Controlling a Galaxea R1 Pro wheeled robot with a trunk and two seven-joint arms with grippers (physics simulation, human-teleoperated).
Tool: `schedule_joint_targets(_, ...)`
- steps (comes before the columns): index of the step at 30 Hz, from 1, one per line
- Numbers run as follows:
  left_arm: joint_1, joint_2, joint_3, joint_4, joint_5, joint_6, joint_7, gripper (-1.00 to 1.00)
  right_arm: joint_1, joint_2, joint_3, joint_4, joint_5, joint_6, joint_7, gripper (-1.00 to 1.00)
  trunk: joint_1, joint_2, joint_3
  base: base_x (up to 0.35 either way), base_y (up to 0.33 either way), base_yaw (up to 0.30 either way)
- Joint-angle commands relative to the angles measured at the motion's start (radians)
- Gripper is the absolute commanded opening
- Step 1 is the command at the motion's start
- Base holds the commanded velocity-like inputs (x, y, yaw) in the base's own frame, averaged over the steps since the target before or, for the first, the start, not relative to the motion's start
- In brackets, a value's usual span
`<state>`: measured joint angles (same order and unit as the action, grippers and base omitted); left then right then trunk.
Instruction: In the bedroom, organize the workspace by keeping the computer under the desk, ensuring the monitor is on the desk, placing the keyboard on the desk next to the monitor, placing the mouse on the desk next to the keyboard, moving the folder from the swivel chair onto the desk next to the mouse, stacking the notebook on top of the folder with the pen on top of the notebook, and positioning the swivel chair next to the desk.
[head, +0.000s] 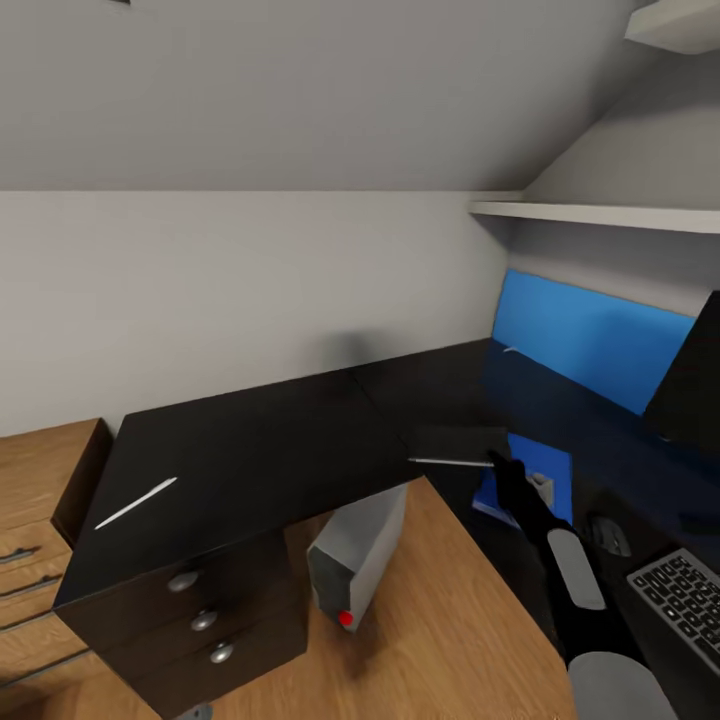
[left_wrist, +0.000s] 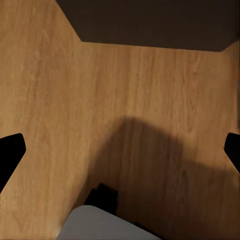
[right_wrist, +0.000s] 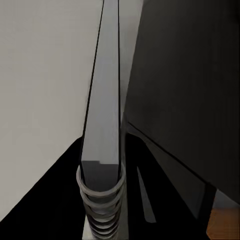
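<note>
My right gripper (head: 497, 463) is shut on the dark grey spiral notebook (head: 458, 443), held level just above the black desk (head: 260, 440) near its inner corner. In the right wrist view the notebook (right_wrist: 102, 125) shows edge-on, its wire rings nearest the camera. Just beyond the hand a blue folder (head: 545, 478) lies on the desk. The mouse (head: 606, 535) and keyboard (head: 682, 600) lie to its right, below the black monitor (head: 690, 385). The white pen (head: 135, 503) rests on the desk's left end. The grey computer (head: 355, 560) stands under the desk. My left gripper (left_wrist: 120, 150) hangs open over the wood floor (left_wrist: 150, 90).
A black drawer unit (head: 200, 620) with three knobs carries the desk's left end, with a wooden dresser (head: 40, 500) beside it. A blue panel (head: 590, 340) leans on the wall behind the desk, under a white shelf (head: 600, 213). The ceiling slopes low overhead.
</note>
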<state>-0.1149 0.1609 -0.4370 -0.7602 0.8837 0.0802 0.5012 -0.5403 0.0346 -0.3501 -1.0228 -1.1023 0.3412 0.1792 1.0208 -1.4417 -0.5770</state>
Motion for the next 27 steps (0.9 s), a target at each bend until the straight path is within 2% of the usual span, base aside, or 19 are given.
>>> schedule_joint_targets(1, -0.001, 0.002, -0.005, -0.002, 0.003, 0.003, 0.008, 1.00, -0.001, 0.002, -0.027, 0.000, -0.009, 0.008, -0.013, -1.00, 0.000, -0.001, -0.001, 0.000, 0.000, -0.267)
schedule_joint_targets(7, 0.000, 0.000, -0.005, 0.000, 0.003, 0.003, 0.008, 1.00, -0.001, 0.001, -0.070, 0.000, -0.008, 0.006, -0.045, -1.00, 0.000, -0.001, -0.001, 0.000, 0.000, -0.267)
schedule_joint_targets(12, 0.000, -0.007, -0.006, 0.003, 0.003, 0.004, 0.007, 1.00, -0.001, 0.001, -0.077, 0.000, -0.009, 0.007, -0.047, -1.00, 0.000, -0.001, -0.001, 0.000, -0.061, -0.207)
schedule_joint_targets(17, 0.000, -0.009, -0.006, 0.004, 0.003, 0.004, 0.007, 1.00, -0.001, 0.001, -0.078, 0.000, -0.010, 0.012, -0.046, -1.00, 0.000, -0.001, -0.001, 0.000, -0.197, -0.039)
schedule_joint_targets(23, -0.001, -0.009, -0.007, 0.004, 0.002, 0.004, 0.007, 1.00, -0.001, 0.002, -0.077, -0.002, -0.010, 0.012, -0.047, -1.00, 0.000, -0.001, -0.001, 0.001, -0.027, -0.003)
schedule_joint_targets(27, 0.000, -0.009, -0.022, 0.004, 0.002, 0.004, 0.007, 1.00, -0.001, 0.002, -0.076, -0.002, -0.009, 0.013, -0.043, -1.00, 0.000, -0.001, -0.001, 0.067, -0.086, 0.000)
